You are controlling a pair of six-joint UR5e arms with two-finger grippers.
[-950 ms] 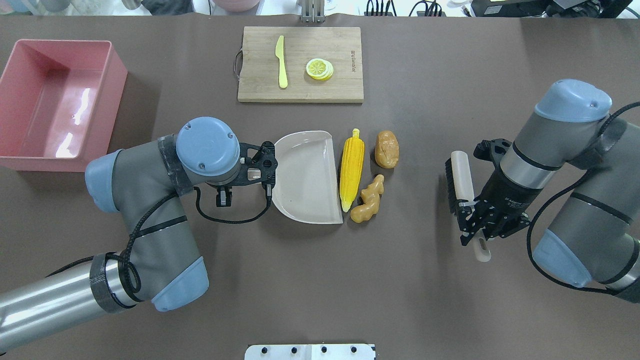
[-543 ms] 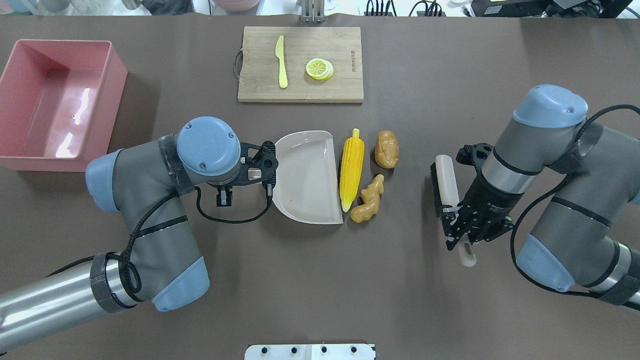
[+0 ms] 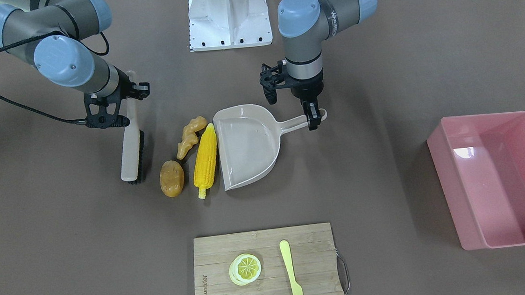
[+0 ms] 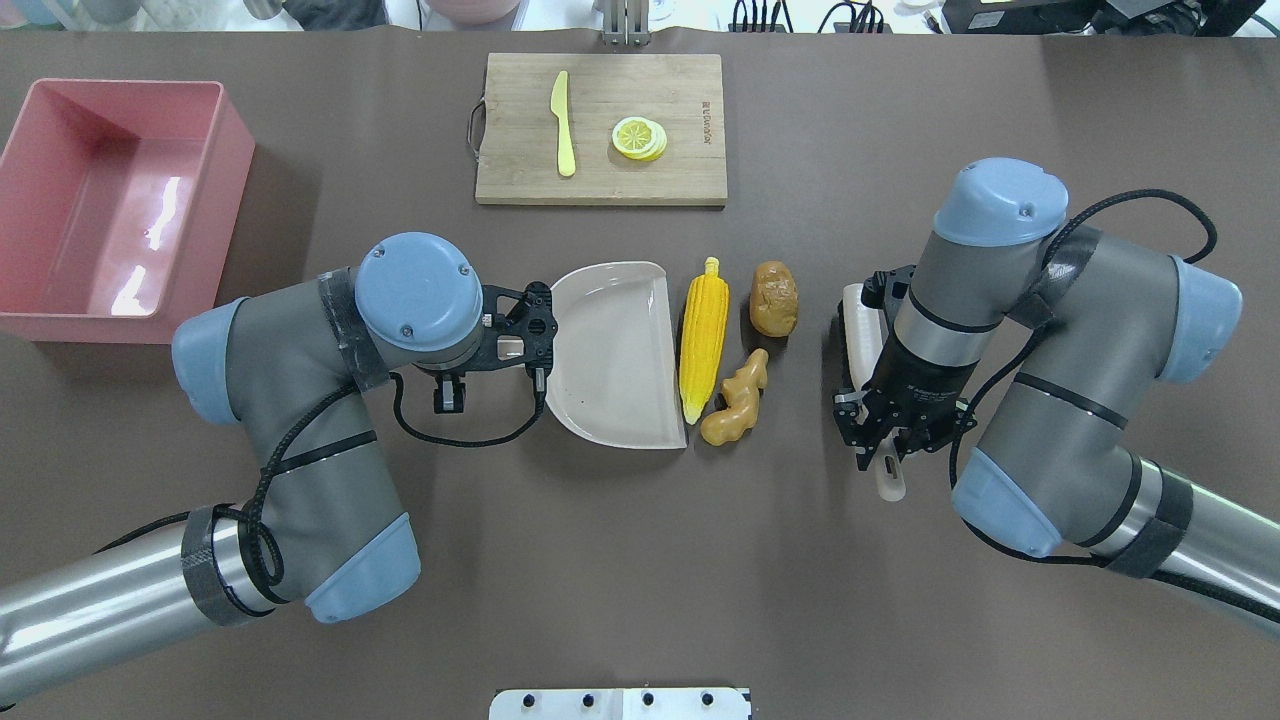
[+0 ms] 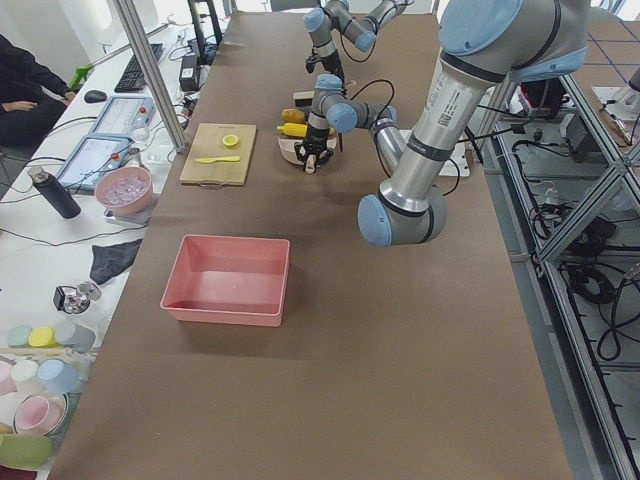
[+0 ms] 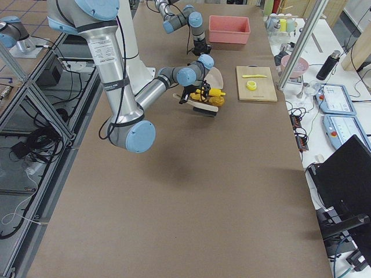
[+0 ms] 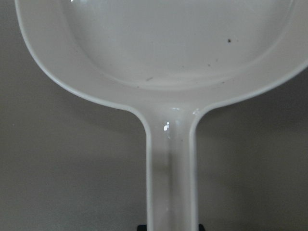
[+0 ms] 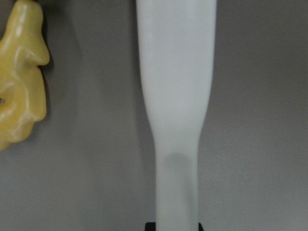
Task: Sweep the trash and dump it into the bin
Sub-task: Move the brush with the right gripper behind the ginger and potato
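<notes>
Pinching handle of brush (image 3: 130,151) in right gripper (image 4: 886,452) | clamping handle of dustpan (image 3: 248,144) in left gripper (image 3: 312,117) | lying between both grippers: corn cob (image 3: 205,160) just beside dustpan lip, potato (image 3: 172,178), ginger root (image 3: 189,135) | sitting well beyond left gripper, away from right: bin (image 3: 480,116)

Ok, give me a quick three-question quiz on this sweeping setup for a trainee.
1. True or false: the corn cob already lies inside the dustpan.
2. What is the right gripper holding? A) the brush B) the knife C) the lemon slice
3. Fill in the blank: the pink bin sits at the table end on the robot's ____ side.

Key: 1 false, it lies on the table just outside the dustpan's open edge; 2 A; 3 left.
</notes>
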